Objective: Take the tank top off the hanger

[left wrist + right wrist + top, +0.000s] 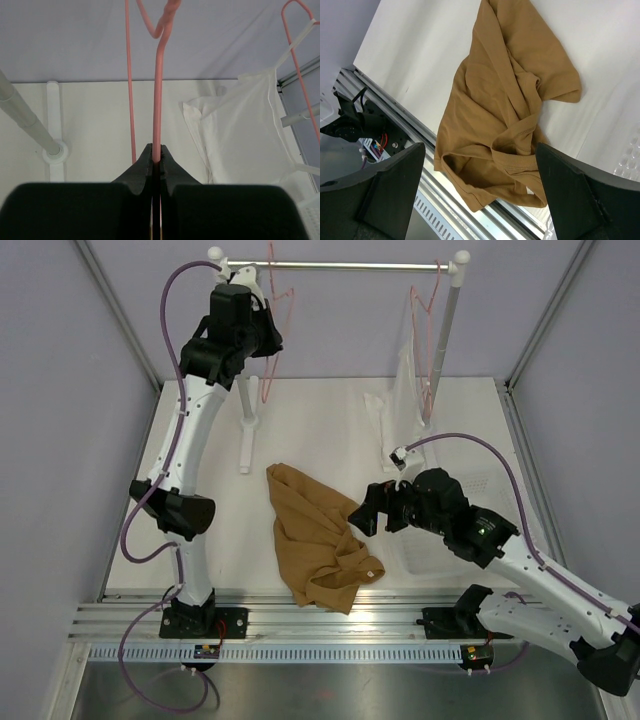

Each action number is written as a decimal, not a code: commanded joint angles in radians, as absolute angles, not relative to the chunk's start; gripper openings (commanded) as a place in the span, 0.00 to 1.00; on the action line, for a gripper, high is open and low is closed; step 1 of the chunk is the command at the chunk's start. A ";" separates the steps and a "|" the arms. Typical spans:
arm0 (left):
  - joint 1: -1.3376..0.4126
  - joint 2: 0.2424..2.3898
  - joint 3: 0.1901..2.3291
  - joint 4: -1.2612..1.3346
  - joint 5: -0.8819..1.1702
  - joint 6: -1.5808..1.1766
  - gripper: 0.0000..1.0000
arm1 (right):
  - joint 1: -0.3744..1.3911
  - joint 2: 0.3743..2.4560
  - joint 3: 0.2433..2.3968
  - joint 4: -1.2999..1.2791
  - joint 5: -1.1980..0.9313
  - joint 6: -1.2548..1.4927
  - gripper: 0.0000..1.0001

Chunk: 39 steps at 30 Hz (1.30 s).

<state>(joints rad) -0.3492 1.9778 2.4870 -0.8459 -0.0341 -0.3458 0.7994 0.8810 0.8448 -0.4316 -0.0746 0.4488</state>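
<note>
The tan-brown tank top (315, 540) lies crumpled on the white table near its front edge, off any hanger; it fills the right wrist view (505, 115). The bare pink wire hanger (277, 315) hangs from the rail at the back left. My left gripper (262, 335) is raised there and shut on the hanger's wire (157, 115), which runs up from between the closed fingers. My right gripper (362, 510) is open and empty, hovering just right of and above the tank top, its two fingers (395, 175) spread wide.
A second pink hanger (428, 330) with a white sheer garment (405, 405) hangs at the rail's right end. The metal rail (340, 266) stands on two white posts (245, 420). A clear plastic basket (470, 530) sits under the right arm. Purple walls enclose the table.
</note>
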 commanded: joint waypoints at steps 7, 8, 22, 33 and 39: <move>-0.336 1.962 2.479 -0.793 0.023 -0.321 0.00 | 0.804 0.991 0.871 -0.362 -0.130 0.423 1.00; -0.336 1.957 2.477 -0.796 0.023 -0.321 0.05 | 0.807 1.020 0.883 -0.357 -0.141 0.417 0.99; -0.339 1.514 2.093 -0.787 0.003 -0.359 0.99 | 0.933 1.492 1.155 -0.414 0.113 0.282 0.99; -0.359 0.915 1.500 -0.799 -0.163 -0.460 0.99 | 0.979 1.885 1.307 -0.451 0.144 0.265 0.99; -0.359 0.678 1.259 -0.819 -0.201 -0.367 0.99 | 0.999 1.959 1.289 -0.450 0.138 0.262 0.50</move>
